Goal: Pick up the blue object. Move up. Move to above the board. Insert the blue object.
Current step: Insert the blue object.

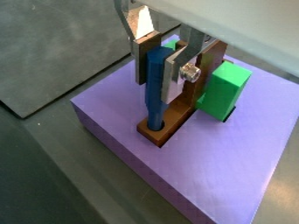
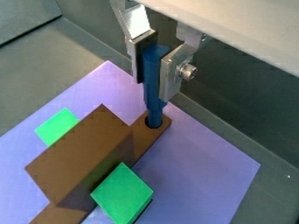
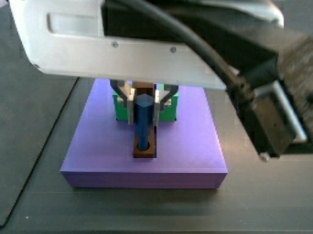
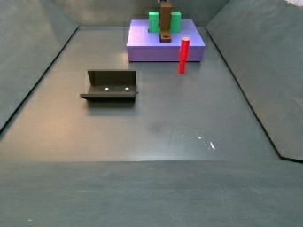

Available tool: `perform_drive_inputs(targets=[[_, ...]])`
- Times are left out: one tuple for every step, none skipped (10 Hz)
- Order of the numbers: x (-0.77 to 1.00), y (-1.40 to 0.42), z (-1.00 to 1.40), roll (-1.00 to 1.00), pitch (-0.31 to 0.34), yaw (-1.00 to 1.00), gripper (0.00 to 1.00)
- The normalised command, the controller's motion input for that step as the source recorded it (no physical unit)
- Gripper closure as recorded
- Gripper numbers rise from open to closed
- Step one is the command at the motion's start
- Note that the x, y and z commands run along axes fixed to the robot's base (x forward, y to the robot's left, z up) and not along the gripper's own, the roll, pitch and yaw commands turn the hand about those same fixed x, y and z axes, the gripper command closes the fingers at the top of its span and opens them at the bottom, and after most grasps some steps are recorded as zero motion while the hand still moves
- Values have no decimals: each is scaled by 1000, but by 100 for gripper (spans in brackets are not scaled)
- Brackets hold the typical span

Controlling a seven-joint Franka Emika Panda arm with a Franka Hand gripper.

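My gripper is shut on the blue object, a slim upright blue peg held between the silver fingers. The peg's lower end sits in the round hole at the end of the board, a narrow brown plank on the purple slab. In a wrist view the gripper holds the peg over the board, with a green block on each side. In a side view the gripper, peg and board line up on the slab.
The wide purple slab stands at the far end of the grey floor. A red upright post stands beside its front corner. The dark fixture stands on the floor to the left. Grey walls enclose the floor.
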Motion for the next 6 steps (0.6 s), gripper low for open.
perform_drive_inputs(targets=[[469, 0, -677, 117, 73, 0, 100], [669, 0, -583, 143, 106, 6, 100], [326, 203, -334, 241, 93, 60, 100], [0, 277, -323, 281, 67, 0, 100], [-251, 111, -509, 234, 0, -31, 100], [-366, 26, -640, 236, 0, -123, 100]])
